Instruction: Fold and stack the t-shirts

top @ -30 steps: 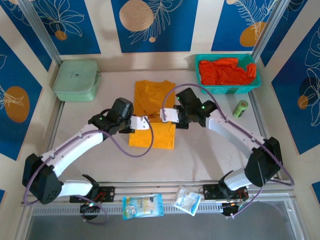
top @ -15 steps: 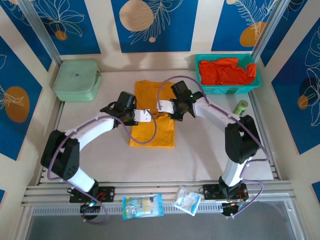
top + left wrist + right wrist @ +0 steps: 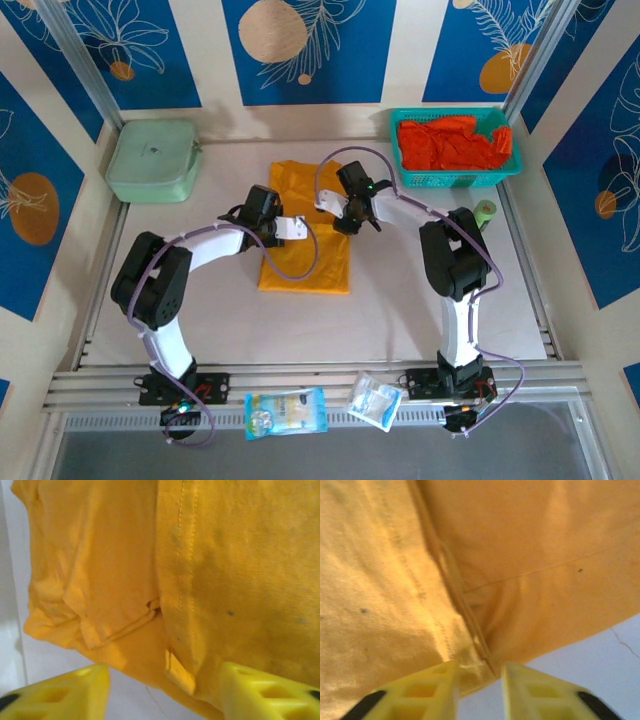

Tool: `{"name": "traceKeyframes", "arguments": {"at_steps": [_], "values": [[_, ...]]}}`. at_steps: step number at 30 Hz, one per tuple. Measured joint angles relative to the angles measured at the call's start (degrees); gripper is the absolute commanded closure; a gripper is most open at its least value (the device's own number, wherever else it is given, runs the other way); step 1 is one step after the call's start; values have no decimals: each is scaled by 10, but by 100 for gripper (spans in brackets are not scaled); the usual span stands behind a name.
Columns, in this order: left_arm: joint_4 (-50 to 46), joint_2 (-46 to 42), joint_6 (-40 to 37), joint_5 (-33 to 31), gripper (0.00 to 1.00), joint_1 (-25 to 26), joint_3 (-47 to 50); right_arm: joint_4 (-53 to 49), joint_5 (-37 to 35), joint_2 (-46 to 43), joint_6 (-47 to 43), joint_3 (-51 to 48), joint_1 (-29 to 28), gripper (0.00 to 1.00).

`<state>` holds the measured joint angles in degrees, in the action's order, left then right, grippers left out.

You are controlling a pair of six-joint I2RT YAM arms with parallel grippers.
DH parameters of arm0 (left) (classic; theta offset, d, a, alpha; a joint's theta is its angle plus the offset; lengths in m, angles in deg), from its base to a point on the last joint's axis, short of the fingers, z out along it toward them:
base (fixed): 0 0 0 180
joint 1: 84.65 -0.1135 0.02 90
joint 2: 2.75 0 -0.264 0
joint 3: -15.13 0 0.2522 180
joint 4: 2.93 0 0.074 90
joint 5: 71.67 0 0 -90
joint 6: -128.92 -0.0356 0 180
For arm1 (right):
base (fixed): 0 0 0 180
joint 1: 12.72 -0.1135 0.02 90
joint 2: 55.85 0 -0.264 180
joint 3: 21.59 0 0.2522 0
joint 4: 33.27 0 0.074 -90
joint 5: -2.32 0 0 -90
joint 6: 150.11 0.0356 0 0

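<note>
1. Change: a second ago both grippers were shut over the middle of the mustard-yellow cotton t-shirt [image 3: 325, 262]. They have since shifted slightly toward the far side and let go.
2. Left gripper [image 3: 298, 228]: jaws wide apart. On the left wrist camera its yellow fingers [image 3: 60, 692] straddle a stitched hem and clamp nothing.
3. Right gripper [image 3: 322, 200]: jaws parted, but narrower. On the right wrist camera a hem edge lies in the gap between the yellow fingers [image 3: 415, 692]. It doesn't look pinched.
4. Meaning: my read is that this fold has just been laid and released. The yellow shirt lies as a tall folded rectangle at the centre of the white table [image 3: 410, 300], under both grippers. You'll likely want another fold before it can start a stack.
5. Counts:
   - One yellow shirt on the table.
   - Bright red-orange cloth shirts [image 3: 450, 142], heaped in one teal plastic mesh basket [image 3: 455, 181] at far right. I can't count them in that heap, and none is folded.
   - One pale green lidded box [image 3: 152, 160] at far left.
   - One small green cylinder [image 3: 483, 216] beside the basket.
   - Two clear plastic packets [image 3: 285, 412] on the near rail.
</note>
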<state>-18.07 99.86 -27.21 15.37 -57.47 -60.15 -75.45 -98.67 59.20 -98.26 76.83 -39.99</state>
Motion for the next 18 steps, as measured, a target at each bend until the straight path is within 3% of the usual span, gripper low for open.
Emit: {"name": "traceKeyframes", "arguments": {"at_steps": [3, 10, 15, 18], "values": [[35, 4, 7, -10, 29, -2, 0, 19, -5, 0, 20, 2, 7, 58], [99, -5, 39, -31, 28, -11, 1, 34, 3, -26, 19, 1, 21, 55], [148, -97, 73, -8, 23, -31, 38, 34, 39, -139, -25, -40, 28, 55], [173, -176, 86, 33, 13, -48, 68, 27, 70, -221, -57, -62, 29, 54]]}}
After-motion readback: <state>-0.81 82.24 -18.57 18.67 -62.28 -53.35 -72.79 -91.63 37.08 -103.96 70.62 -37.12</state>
